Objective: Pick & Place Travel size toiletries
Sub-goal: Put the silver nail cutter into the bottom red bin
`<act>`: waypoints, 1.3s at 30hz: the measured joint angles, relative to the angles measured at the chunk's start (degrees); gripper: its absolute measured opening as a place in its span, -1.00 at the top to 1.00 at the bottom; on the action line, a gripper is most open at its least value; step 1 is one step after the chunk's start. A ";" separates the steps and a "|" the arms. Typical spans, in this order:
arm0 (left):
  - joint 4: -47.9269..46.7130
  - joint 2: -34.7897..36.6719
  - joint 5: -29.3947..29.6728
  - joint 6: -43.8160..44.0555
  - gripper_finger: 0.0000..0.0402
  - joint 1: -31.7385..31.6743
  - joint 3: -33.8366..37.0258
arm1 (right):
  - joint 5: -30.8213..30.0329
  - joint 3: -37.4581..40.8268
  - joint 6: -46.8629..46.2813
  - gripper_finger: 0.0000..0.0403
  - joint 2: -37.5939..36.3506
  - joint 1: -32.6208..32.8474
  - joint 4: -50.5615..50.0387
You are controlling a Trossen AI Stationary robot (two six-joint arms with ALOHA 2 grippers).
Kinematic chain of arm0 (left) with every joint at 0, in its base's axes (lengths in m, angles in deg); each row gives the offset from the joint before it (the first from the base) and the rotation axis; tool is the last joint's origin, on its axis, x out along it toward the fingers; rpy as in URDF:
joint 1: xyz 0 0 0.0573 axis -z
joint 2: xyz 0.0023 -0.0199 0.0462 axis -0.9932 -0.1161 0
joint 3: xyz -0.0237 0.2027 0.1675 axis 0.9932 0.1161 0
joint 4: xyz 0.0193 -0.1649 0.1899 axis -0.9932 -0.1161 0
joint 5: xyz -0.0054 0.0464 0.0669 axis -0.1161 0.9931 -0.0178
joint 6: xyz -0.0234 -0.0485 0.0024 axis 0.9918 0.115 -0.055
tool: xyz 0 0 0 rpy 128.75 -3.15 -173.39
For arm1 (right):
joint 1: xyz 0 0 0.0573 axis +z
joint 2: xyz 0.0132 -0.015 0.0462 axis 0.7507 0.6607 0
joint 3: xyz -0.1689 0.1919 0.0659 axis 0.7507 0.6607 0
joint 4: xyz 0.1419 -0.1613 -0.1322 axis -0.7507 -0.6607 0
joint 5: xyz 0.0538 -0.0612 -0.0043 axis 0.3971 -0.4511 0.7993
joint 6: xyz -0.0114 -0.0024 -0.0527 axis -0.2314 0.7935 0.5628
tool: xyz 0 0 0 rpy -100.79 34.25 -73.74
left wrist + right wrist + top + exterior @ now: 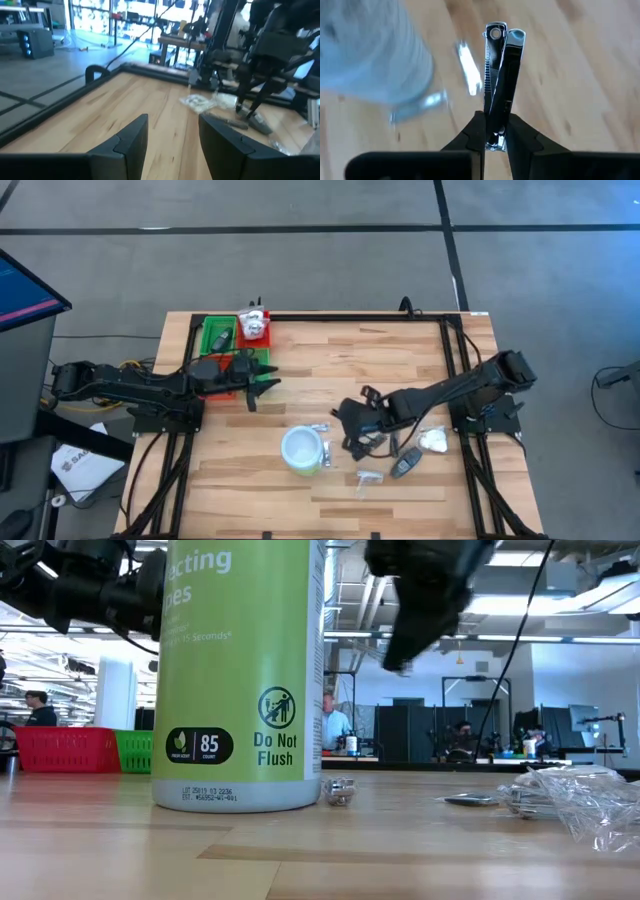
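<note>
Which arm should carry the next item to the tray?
Right. The right gripper has its fingers shut on a nail clipper. The left gripper, open and empty, sits beside the tray.

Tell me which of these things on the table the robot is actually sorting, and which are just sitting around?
Part of the job:
- shiny black-and-silver nail clipper, gripped in the right claw
- dark grey oval item
- white lumpy packet
- small clear sachet
- red and green compartment tray, left claw open beside it

Just lying about:
- round white tub with green side

One tub [302,450], one tray [214,325]
</note>
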 joint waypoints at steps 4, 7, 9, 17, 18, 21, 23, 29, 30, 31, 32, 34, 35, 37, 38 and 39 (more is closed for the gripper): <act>2.60 0.02 -3.40 -0.02 0.18 -0.02 0.00 | -0.10 0.00 6.81 0.81 0.00 -3.03 6.10; 3.17 0.02 -4.11 -0.09 0.19 -0.02 0.00 | -0.28 0.00 11.55 0.81 0.00 -5.20 10.58; 3.20 0.00 -4.13 -0.11 0.20 -0.02 0.00 | -0.26 0.00 14.62 0.81 0.00 -6.58 13.80; 3.95 0.01 -4.13 -0.17 0.21 -0.02 0.00 | 0.25 0.00 22.00 0.81 0.00 -11.36 24.18; 4.22 0.00 -4.13 -0.17 0.21 -0.02 0.00 | 0.32 0.00 22.72 0.81 0.00 -11.78 25.60; 5.85 0.00 -4.15 -0.22 0.21 -0.02 0.00 | 3.28 -0.01 25.21 0.81 0.50 -12.98 30.48; 7.13 0.00 -4.16 -0.22 0.21 -0.02 0.00 | 4.83 0.01 26.46 0.81 1.33 -13.69 32.78; 9.74 0.02 -4.16 -0.11 0.21 -0.02 0.00 | 4.97 0.00 27.81 0.81 1.64 -15.27 36.84; 10.00 0.00 -4.16 -0.11 0.21 -0.02 0.00 | 4.96 0.00 28.25 0.81 1.64 -15.40 37.38; 10.36 -0.14 -4.16 -0.08 0.21 -0.02 0.00 | 4.94 0.00 28.66 0.81 1.64 -15.42 37.98; 11.14 -0.49 -4.16 -0.07 0.21 -0.02 0.00 | 4.95 0.00 28.88 0.81 1.64 -15.42 38.76; 13.07 -1.59 -4.17 -0.04 0.21 0.00 0.00 | 5.81 0.00 29.03 0.81 1.62 -15.32 39.54; 14.24 -2.47 -4.16 -0.04 0.21 0.00 0.00 | 6.39 0.00 29.03 0.81 1.62 -15.33 39.55; 16.54 -4.95 -4.16 -0.04 0.21 0.00 0.00 | 6.50 0.00 29.01 0.81 1.62 -15.29 39.31; 17.79 -6.15 -4.16 -0.04 0.21 0.00 0.00 | 6.49 0.00 29.03 0.81 1.62 -15.30 39.35; 19.72 -7.30 -4.16 -0.04 0.21 0.00 -0.01 | 6.47 0.00 29.03 0.81 1.62 -15.34 39.35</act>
